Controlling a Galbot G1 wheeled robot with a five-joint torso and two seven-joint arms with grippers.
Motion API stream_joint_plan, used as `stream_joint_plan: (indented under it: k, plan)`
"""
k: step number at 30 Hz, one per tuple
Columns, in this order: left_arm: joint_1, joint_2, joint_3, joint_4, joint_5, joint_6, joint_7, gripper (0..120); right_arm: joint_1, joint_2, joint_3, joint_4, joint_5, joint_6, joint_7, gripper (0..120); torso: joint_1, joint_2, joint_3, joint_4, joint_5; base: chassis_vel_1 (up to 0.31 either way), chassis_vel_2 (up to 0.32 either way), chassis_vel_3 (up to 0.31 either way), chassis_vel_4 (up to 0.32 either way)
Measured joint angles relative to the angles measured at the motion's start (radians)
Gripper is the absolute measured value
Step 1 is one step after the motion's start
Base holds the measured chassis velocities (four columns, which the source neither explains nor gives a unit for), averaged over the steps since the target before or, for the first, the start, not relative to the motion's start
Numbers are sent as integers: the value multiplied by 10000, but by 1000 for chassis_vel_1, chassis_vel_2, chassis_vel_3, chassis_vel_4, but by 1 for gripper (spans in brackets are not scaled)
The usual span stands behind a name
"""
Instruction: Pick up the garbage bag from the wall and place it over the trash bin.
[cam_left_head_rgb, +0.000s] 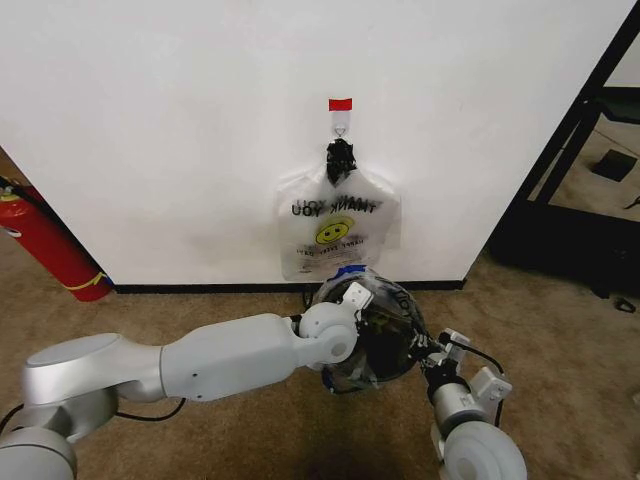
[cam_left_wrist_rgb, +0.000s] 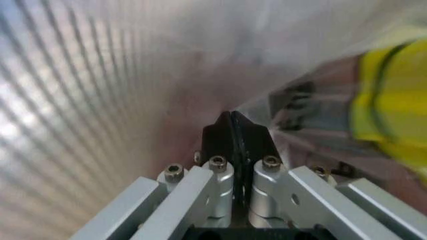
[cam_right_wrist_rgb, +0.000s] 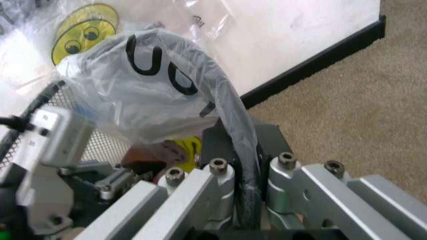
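Observation:
The trash bin (cam_left_head_rgb: 392, 340), black mesh, stands on the carpet at the foot of the white wall (cam_left_head_rgb: 150, 120). The see-through garbage bag (cam_left_head_rgb: 385, 293) is draped over its top, with a blue patch at the far rim. My left gripper (cam_left_head_rgb: 360, 305) reaches in from the left and sits inside the bin, below the rim. In the left wrist view it (cam_left_wrist_rgb: 232, 122) is shut, with bag film (cam_left_wrist_rgb: 100, 100) all around it. My right gripper (cam_left_head_rgb: 428, 352) is at the bin's right rim. There it (cam_right_wrist_rgb: 243, 137) is shut on the film-covered black rim (cam_right_wrist_rgb: 230, 115).
A second bag with a yellow smiley (cam_left_head_rgb: 335, 232) hangs from the hook (cam_left_head_rgb: 340, 126) under a red tape strip, right above the bin. A red fire extinguisher (cam_left_head_rgb: 50, 245) leans at the left. A black frame (cam_left_head_rgb: 590, 150) stands at the right. Open carpet lies in front.

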Motion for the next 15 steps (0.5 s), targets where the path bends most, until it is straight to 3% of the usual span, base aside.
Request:
stream_joint_plan:
  k: [15]
  plan:
    - [69,237,250,-423,622,280,-36,0,-49,-3,-6,75,-9,1,-19,0,0,0,0,2,-1,0,0,0,0]
